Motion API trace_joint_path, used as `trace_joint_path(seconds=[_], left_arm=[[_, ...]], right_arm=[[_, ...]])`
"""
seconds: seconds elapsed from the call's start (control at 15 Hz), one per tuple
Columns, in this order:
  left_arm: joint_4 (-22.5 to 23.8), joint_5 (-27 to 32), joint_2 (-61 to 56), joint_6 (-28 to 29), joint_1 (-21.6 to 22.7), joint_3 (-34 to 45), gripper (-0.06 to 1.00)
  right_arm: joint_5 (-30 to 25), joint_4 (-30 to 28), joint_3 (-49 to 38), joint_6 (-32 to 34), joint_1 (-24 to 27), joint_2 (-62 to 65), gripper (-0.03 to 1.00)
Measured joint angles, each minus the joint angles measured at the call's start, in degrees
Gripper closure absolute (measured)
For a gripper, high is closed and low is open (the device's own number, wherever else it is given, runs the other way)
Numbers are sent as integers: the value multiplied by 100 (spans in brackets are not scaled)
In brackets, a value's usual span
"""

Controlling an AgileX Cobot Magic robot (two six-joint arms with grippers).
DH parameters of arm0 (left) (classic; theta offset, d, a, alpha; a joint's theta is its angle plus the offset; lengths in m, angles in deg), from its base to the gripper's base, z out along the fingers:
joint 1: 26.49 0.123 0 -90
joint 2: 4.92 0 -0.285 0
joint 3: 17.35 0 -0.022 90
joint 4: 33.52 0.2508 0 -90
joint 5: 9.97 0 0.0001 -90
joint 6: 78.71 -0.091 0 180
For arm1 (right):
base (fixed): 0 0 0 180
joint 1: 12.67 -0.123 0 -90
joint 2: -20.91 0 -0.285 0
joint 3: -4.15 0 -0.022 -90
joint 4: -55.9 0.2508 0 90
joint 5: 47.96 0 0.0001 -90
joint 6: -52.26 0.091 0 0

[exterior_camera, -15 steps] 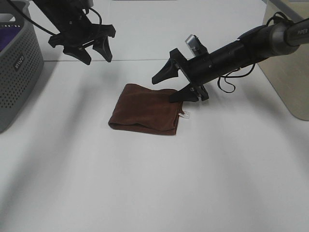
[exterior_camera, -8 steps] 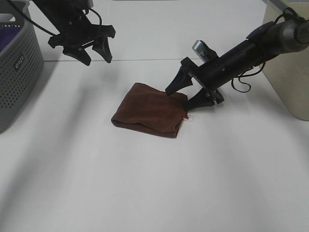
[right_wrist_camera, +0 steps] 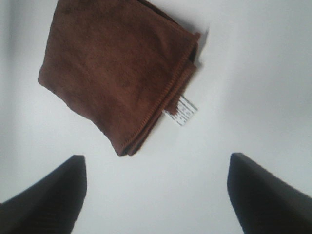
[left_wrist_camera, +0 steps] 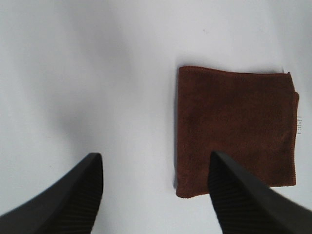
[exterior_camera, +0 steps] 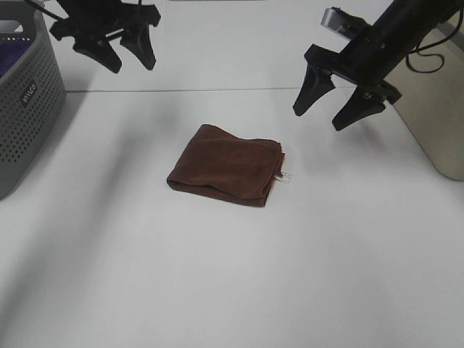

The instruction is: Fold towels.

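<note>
Between the right gripper's [exterior_camera: 320,116] two black fingers [exterior_camera: 306,88] lies only bare table; they are spread wide and hold nothing, raised above the surface to the right of the towel and pointing down. Over at the far left, the left gripper [exterior_camera: 127,61] hangs in the air with its fingers [exterior_camera: 98,52] apart too, gripping nothing, near a grey perforated basket [exterior_camera: 29,109] with purple fabric [exterior_camera: 9,61] inside. The dark brown towel [exterior_camera: 228,163] lies folded into a compact rectangle near the middle of the white table [exterior_camera: 217,275], clear of both grippers. Its small white tag [exterior_camera: 284,176] sticks out from the edge on the right gripper's side, where the layered hems meet. A beige block [exterior_camera: 435,123] stands at the table's right edge.
</note>
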Motion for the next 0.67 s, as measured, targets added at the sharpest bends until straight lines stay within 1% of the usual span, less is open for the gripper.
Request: trace_joint_path(seconds=[0.07, 0.13, 0.27, 0.33, 0.47, 0.6, 0.67], left_arm=[[126, 0, -246, 23, 0, 0, 34], [309, 11, -779, 155, 0, 0, 34], [453, 17, -1432, 201, 0, 23, 34], [533, 17, -1822, 201, 0, 155, 34], [819, 17, -2595, 275, -6, 728, 34], [1020, 23, -3455, 304, -6, 1610, 34], [1066, 23, -3879, 315, -6, 2189, 34]], right_arm=[[-155, -281, 0, 172, -6, 218, 21], [-286, -653, 0, 435, -6, 699, 21], [-292, -951, -52, 573, -6, 1255, 21], [-292, -1049, -166, 584, -6, 1610, 21], [-298, -1186, -607, 596, -6, 2326, 21], [-309, -1335, -1255, 584, -6, 3123, 21], [-321, -1404, -1644, 573, -6, 3529, 21]])
